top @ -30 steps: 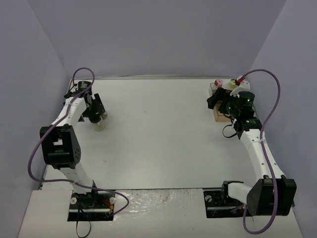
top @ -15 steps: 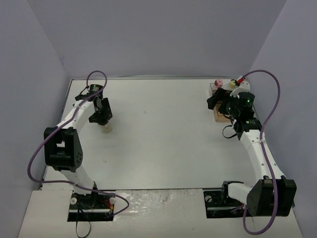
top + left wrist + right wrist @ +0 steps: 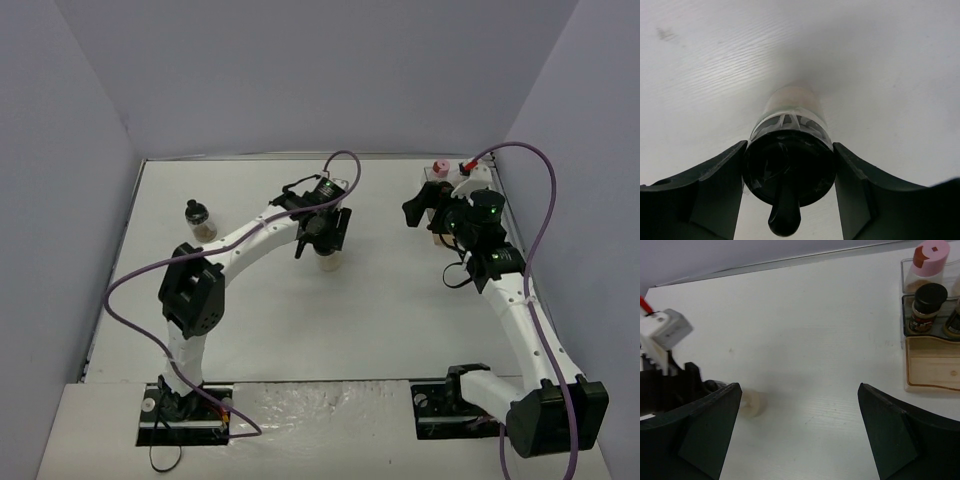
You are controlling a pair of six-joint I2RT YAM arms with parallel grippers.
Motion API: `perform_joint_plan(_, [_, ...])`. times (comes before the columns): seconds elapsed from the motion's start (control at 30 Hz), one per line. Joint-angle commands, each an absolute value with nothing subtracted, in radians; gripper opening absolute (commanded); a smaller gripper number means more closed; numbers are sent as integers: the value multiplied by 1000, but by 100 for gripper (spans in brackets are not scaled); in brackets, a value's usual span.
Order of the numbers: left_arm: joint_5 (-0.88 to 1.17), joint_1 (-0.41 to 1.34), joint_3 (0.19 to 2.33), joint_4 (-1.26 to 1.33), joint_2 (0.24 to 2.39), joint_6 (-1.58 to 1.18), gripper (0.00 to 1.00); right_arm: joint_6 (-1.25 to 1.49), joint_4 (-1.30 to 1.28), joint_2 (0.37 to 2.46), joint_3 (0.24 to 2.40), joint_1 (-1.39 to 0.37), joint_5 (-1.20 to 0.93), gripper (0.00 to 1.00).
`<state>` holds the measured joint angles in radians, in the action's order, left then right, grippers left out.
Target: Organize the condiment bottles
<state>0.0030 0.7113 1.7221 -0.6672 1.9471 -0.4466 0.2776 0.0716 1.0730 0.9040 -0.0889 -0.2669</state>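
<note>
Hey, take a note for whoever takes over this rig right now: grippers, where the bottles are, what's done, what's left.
Left gripper: shut on a black-capped jar, mid-table.
Right gripper: open, holding nothing, near the tray.
Done: pink-capped jar and dark jar stand in the tray.
Left to do: the held jar and a lone jar at the far left.

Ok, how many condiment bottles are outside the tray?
2: a lone bottle at far left, and a held bottle in the left gripper near the centre. Others may be hidden.
</note>
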Motion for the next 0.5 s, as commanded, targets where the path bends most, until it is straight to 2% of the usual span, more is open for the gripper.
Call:
perform_joint_plan(0.0, [-5, 768, 1877, -691, 2018, -431, 24, 245, 87, 1007, 903, -138, -230, 99])
perform_joint_plan(0.17, [0, 794, 1952, -723, 2072, -423, 36, 232, 63, 979, 891, -146, -210, 99])
perform_joint_plan(0.27, [-5, 795, 1965, -736, 2067, -421, 63, 221, 52, 973, 891, -147, -212, 99])
perform_joint_plan(0.3, [-6, 795, 1965, -737, 2061, -420, 66, 219, 50, 973, 891, -147, -212, 99])
perform_joint_plan(0.37, [-17, 795, 1967, -744, 2036, -414, 84, 215, 43, 966, 890, -148, -210, 99])
perform_joint_plan(0.4, [-25, 795, 1966, -745, 2022, -413, 90, 211, 41, 963, 890, -149, -210, 99])
perform_joint_plan(0.47, [-36, 793, 1958, -735, 1984, -415, 96, 196, 36, 958, 894, -149, -218, 99])
